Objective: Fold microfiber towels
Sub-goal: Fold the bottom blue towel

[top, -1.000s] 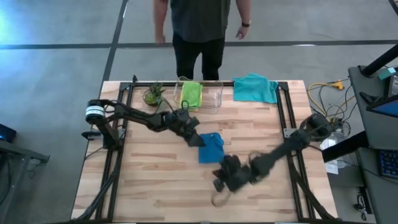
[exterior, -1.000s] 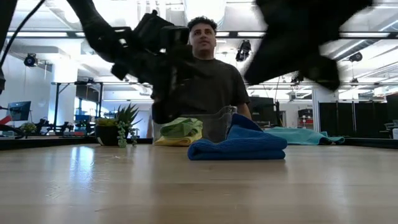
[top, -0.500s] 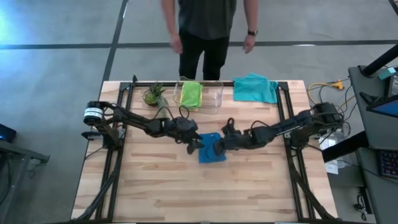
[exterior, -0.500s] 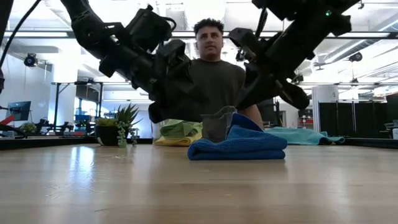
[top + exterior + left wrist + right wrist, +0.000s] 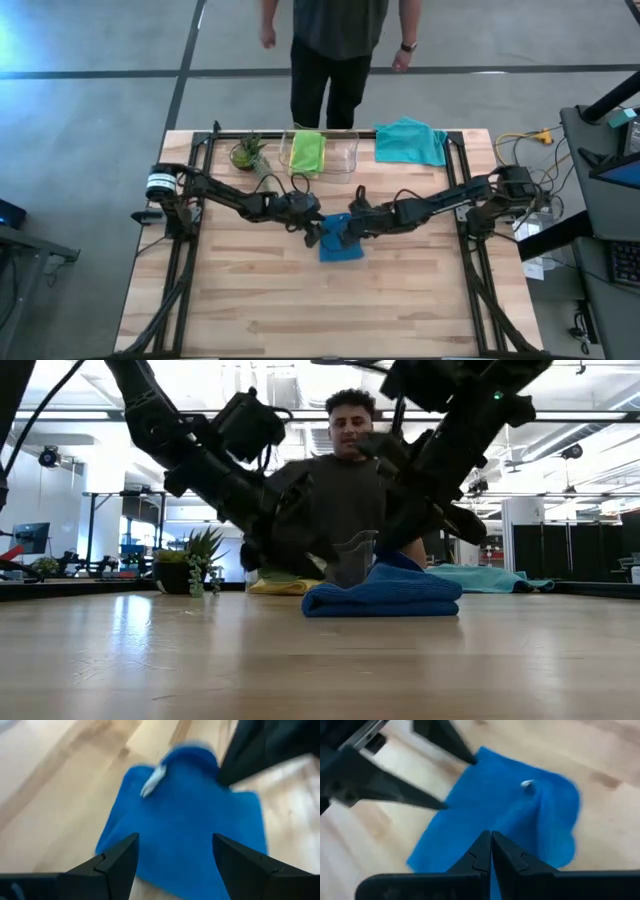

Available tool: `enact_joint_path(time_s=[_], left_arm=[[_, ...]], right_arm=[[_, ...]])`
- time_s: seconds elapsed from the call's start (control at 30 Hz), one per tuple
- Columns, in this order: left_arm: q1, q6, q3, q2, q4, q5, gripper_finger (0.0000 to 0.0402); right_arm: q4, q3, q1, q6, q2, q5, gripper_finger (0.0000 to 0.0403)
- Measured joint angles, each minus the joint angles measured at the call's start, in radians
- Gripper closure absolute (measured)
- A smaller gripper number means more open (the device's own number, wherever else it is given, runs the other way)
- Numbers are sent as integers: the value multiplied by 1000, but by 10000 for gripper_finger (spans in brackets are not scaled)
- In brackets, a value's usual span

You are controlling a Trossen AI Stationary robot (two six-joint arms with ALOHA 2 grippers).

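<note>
Nearest you on the table (image 5: 250, 290) is bare wood. Mid-table sits the blue towel (image 5: 340, 240), already folded to a thick pad w/ one back corner humped up. Your left tool (image 5: 313, 235) is at its left edge, fingers (image 5: 120, 857) spread either side of the cloth, prob. lined up to pinch that edge. Right tool (image 5: 352, 226) is over the towel's far right corner, fingers pressed together, gripping nothing; likely there to flatten the hump. Farther back: green towel (image 5: 307, 152) over a yellow one in the bin (image 5: 345, 155), plant (image 5: 246, 152) beside it, teal towel (image 5: 410, 141) at the far edge, unfolded. Person (image 5: 335, 45) stands beyond.
</note>
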Motion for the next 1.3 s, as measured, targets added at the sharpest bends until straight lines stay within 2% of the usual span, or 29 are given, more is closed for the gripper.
enact_joint_path(time_s=[0.17,0.3,0.5,0.63,0.73,0.9,1.07,1.3], left_arm=[[0,-5,11,46,-5,8,167],[0,-6,7,60,-24,6,167],[5,-4,8,36,-136,-95,167],[6,2,4,-13,-180,-116,167],[6,23,4,-65,-161,-130,167],[0,112,7,-76,-137,-99,167],[-9,150,4,-48,-121,-80,167],[-9,153,4,-8,-216,-107,167]], right_arm=[[-139,38,-28,9,25,71,394],[-167,39,-64,-22,17,64,394],[-270,34,-92,-23,17,57,394],[-144,35,-88,-117,-26,60,394],[-1,36,-81,-191,-31,9,394],[4,34,-104,-211,38,-10,394],[65,43,-122,-220,125,-79,394],[43,57,-127,-179,186,-76,394]])
